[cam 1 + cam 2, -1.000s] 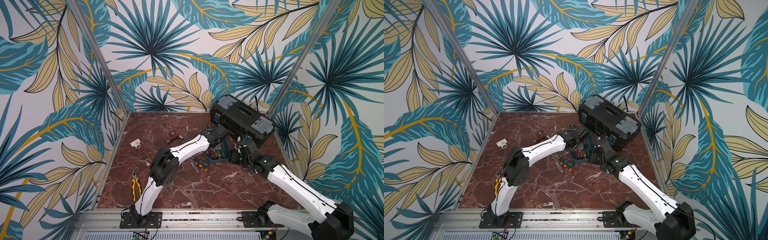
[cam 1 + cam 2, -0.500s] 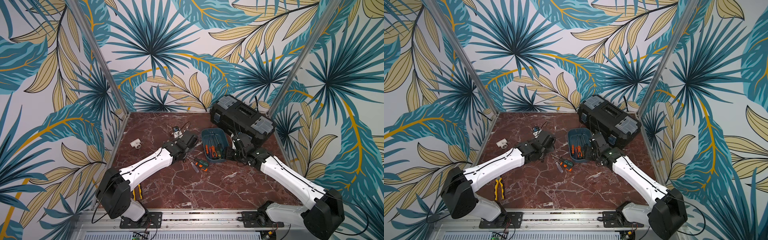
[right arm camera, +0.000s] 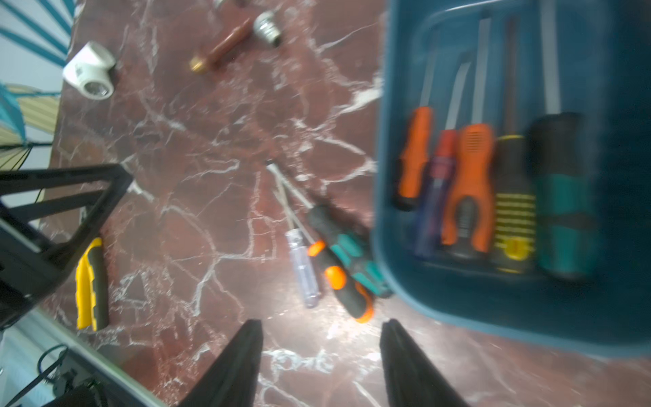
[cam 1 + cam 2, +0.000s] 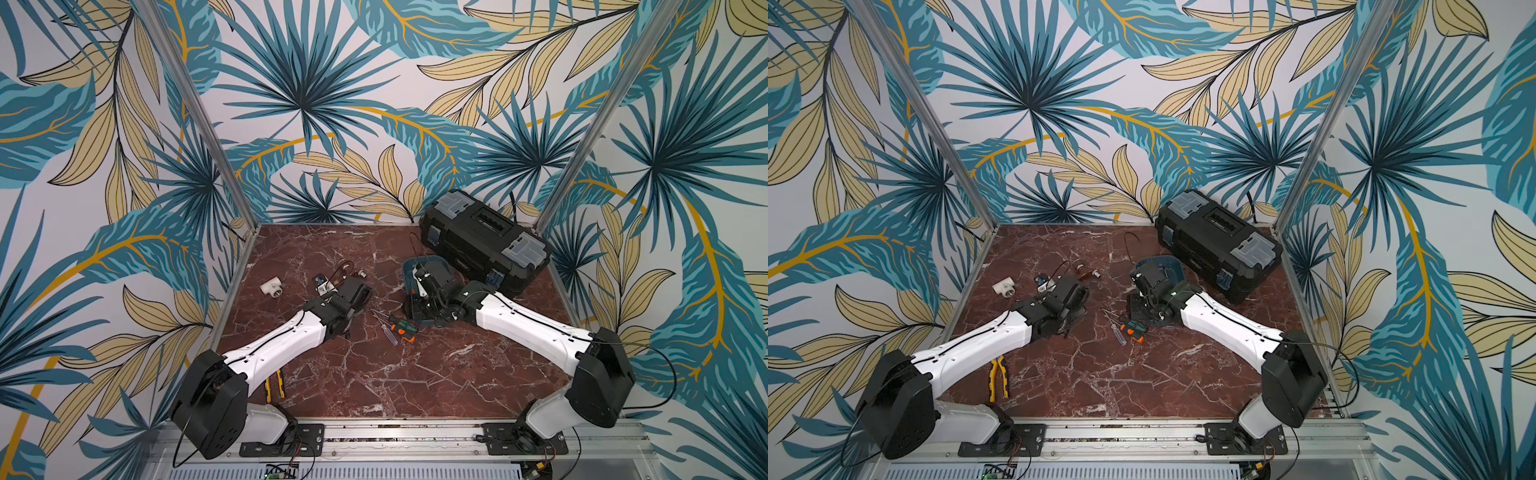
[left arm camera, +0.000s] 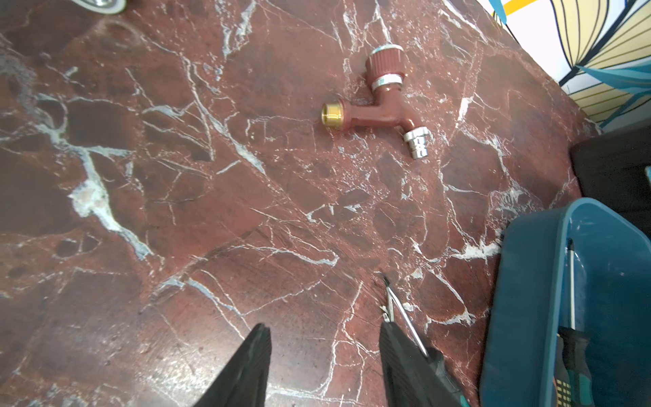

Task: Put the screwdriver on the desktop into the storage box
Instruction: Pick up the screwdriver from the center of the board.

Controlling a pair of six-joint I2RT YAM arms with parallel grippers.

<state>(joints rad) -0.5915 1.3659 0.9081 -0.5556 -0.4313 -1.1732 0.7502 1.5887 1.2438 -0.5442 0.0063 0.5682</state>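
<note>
Marble desktop (image 3: pixel 211 176), three screwdrivers (image 3: pixel 334 253) mid-frame beside the storage box (image 3: pixel 458 306); left gripper (image 5: pixel 323 326) and right gripper (image 3: pixel 322 322) spread apart, empty.

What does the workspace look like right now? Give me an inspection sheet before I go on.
Surface: reddish marble desktop, flat, intact.
Job's things: teal storage box holds five screwdrivers; three screwdrivers lie on the desktop beside it.
Clutter: yellow pliers, white pipe fitting, reddish tap, black toolbox.
Grippers: left gripper open, empty, over bare desktop; right gripper open, empty, near the loose screwdrivers.
Cables: black cable loops off the right arm's elbow.
Surroundings: leaf-print walls, aluminium posts.
</note>
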